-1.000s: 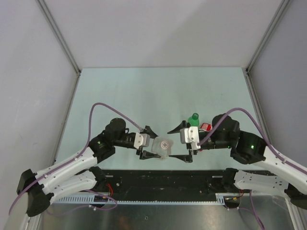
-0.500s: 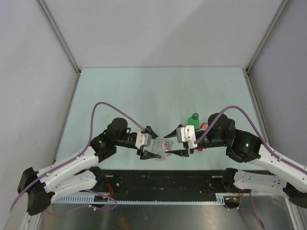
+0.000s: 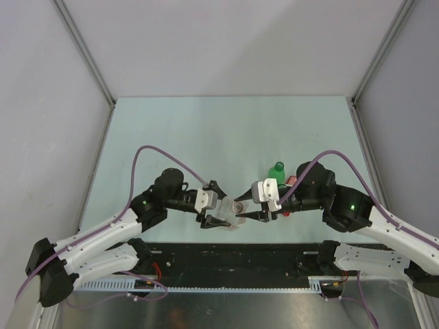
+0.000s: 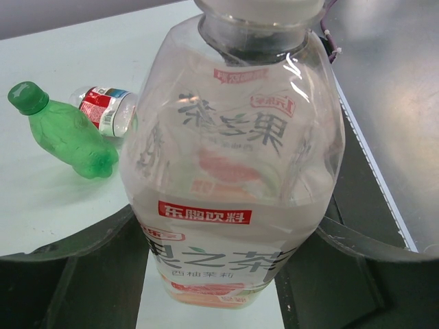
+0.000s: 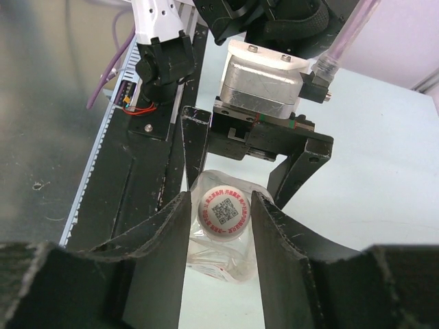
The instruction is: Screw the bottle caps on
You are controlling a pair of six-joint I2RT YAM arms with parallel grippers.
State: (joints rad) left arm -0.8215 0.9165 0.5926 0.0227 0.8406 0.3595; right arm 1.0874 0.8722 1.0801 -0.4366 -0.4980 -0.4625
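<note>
Since a second ago the right gripper (image 3: 240, 207) has travelled left to the wide clear bottle (image 3: 230, 212), and its jaws, then spread wide, have drawn in; the left gripper (image 3: 218, 205) and the bottle have not shifted. The wide clear bottle is held upright above the pale green table (image 3: 206, 130), neck up, with its white-and-red printed label facing the left wrist camera. The left gripper is clamped on the body of this bottle, one finger pressed to each side of the label. The white cap (image 5: 222, 211) sits on top of the bottle's neck, its printed face up. The right gripper is closing on this cap from the side opposite the left gripper, with a black finger (image 5: 175, 229) at each edge of it in the right wrist view. From the frames I cannot tell how far the cap is threaded on. The green bottle (image 4: 65, 133), with its green cap (image 4: 27, 96) on, is to the right of the wide bottle and farther back, well apart from it. Whether it stands or lies is unclear. The slim clear bottle (image 4: 103, 110), with a red-and-white label, lies just to the right of the green bottle and touches it, farther from the wide bottle still. In the top view it is mostly hidden by the right arm.
</note>
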